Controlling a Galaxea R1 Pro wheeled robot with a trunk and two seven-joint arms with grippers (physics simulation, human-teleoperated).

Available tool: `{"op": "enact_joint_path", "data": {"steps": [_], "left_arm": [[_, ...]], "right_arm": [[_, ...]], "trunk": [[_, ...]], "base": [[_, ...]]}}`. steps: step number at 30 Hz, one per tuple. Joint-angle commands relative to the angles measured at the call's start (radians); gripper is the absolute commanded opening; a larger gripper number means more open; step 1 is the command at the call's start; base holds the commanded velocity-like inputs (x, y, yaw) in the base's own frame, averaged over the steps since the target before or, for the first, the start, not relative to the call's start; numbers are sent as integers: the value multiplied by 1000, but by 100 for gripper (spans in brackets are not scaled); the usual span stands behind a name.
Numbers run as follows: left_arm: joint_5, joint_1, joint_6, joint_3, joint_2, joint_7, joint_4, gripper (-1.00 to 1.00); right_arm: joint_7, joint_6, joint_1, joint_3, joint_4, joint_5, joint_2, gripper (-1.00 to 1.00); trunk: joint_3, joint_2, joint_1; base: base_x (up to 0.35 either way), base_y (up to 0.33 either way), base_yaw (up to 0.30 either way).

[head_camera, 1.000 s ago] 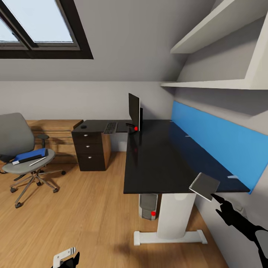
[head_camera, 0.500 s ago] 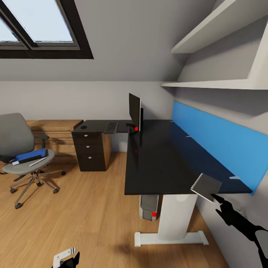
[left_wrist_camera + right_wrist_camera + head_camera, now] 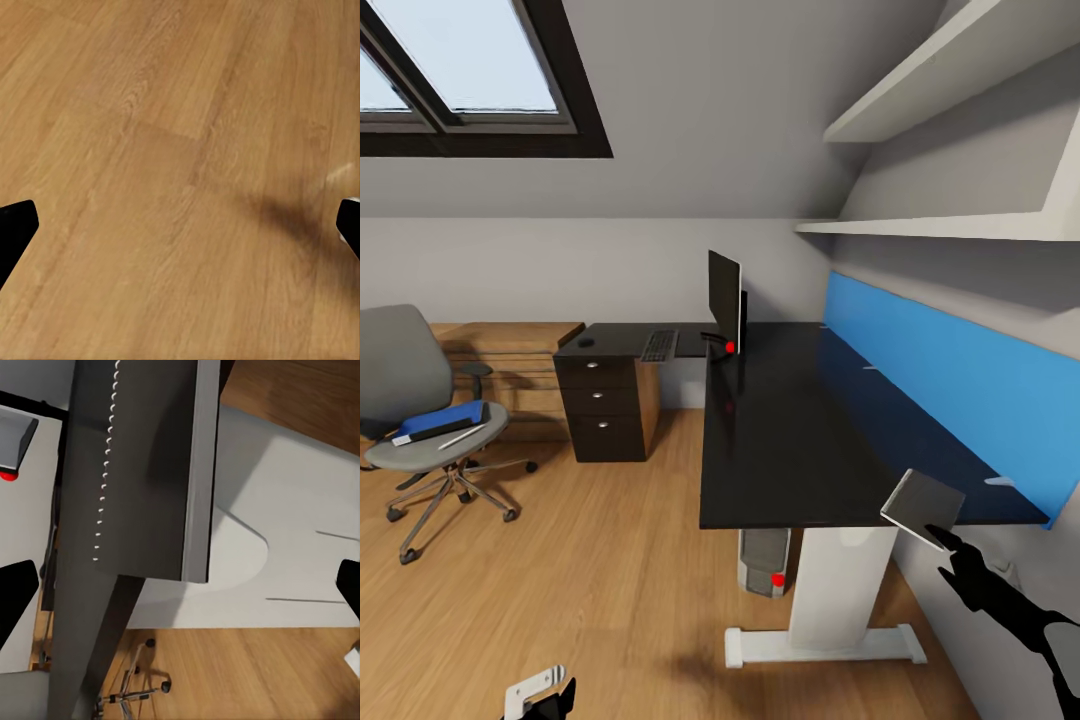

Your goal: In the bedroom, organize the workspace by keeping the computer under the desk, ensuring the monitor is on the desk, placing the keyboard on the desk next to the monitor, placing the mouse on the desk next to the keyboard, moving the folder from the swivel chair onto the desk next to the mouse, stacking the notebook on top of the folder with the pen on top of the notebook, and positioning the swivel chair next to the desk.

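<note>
desk [image 3: 800,420]: glossy black | floor [image 3: 590,560]: smooth wood planks | swivel chair [image 3: 400,380]: grey cloth, chrome base

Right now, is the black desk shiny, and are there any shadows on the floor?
In the head view the desk is glossy: it mirrors the blue wall panel and the monitor. A soft dark shadow lies on the wooden floor near the desk's white foot. In the left wrist view a blurry shadow patch crosses the floorboards.
</note>
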Motion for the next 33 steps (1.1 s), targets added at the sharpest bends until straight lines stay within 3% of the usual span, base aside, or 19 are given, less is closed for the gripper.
{"op": "enact_joint_path", "data": {"steps": [1, 33], "left_arm": [[10, -1, -5, -7, 1, -1, 1, 100], [11, -1, -5, -7, -1, -3, 4, 100]], "right_arm": [[2, 7, -1, -3, 0, -1, 0, 100], [2, 2, -1, -3, 2, -1, 0, 100]], "trunk": [[-1, -1, 0], [-1, -1, 0]], "base": [[5, 5, 0], [58, 1, 0]]}}
